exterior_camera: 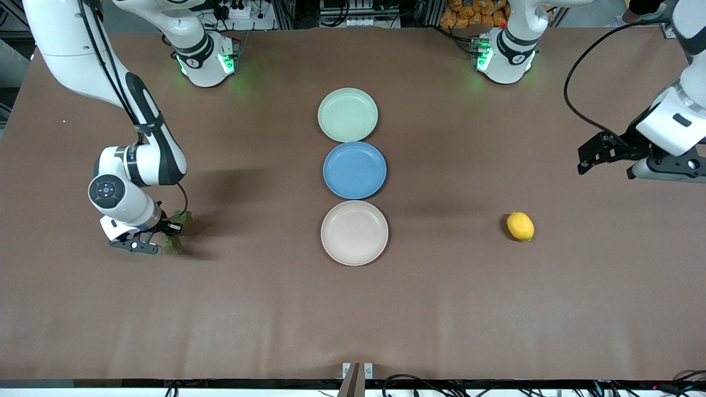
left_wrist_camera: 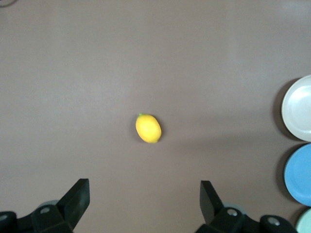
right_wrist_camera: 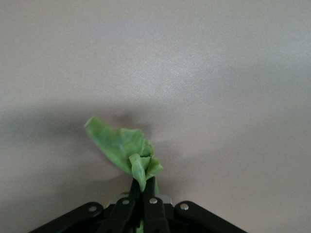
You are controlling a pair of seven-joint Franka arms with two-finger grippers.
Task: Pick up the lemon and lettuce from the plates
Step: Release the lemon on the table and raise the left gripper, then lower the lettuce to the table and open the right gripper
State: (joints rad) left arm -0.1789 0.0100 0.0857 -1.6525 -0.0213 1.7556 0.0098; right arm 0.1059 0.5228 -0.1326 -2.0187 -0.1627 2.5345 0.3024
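The right gripper [exterior_camera: 165, 234] is over bare table toward the right arm's end, its fingers pinched tight on the lettuce [right_wrist_camera: 124, 148], which sticks out past the fingertips above the brown table [exterior_camera: 248, 309]. Three plates lie in a row at the table's middle: the mint plate [exterior_camera: 348, 114] nearest the bases, the blue plate [exterior_camera: 354, 170] between, the cream plate [exterior_camera: 354, 232] nearest the camera; all three are bare. The lemon [exterior_camera: 520, 226] lies on the table toward the left arm's end, well apart from the plates. The left gripper [left_wrist_camera: 145, 201] hangs over the table by that end, fingers spread wide and holding nothing.
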